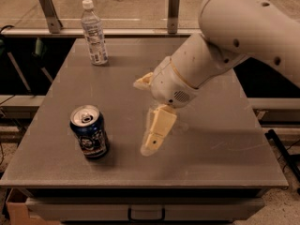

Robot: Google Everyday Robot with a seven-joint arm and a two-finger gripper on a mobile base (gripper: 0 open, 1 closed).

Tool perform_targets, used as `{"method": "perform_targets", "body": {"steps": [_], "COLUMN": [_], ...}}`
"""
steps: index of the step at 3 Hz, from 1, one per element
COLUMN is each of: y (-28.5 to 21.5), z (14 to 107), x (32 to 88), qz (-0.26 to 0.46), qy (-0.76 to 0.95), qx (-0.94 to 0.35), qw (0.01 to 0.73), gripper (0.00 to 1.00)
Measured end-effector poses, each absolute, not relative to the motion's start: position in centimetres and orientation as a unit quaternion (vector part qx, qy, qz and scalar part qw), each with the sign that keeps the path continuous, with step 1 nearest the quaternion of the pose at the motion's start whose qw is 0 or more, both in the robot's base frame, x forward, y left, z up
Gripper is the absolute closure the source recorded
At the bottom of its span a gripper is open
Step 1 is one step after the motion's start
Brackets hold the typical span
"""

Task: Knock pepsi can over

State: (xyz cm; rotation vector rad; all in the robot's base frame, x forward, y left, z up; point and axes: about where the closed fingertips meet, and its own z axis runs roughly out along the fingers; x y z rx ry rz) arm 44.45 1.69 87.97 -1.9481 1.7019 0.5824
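My fingers (pixel 151 144), empty, fully open, hang right of the upright pepsi can (pixel 90 132); best strike high, sweeping left

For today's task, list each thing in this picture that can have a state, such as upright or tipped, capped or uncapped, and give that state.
pepsi can: upright on the near left of the table, not knocked over.
plastic bottle: upright, white cap on, at the far left.
gripper: pointing down just over the table, right of the pepsi can and apart from it.
drawer: shut, under the table's front edge.
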Motion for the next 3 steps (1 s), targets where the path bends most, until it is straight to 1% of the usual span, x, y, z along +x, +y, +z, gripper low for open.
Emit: {"method": "perform_targets", "body": {"steps": [2,3], "y": [8.8,11.6], "z": [86.6,86.6], "x": [41.4,40.0], "qz": [0.322,0.364], "qy": [0.575,0.557], "qx": [-0.696,-0.681], "qw": [0.285,0.305], "gripper": [0.00,0.09]}}
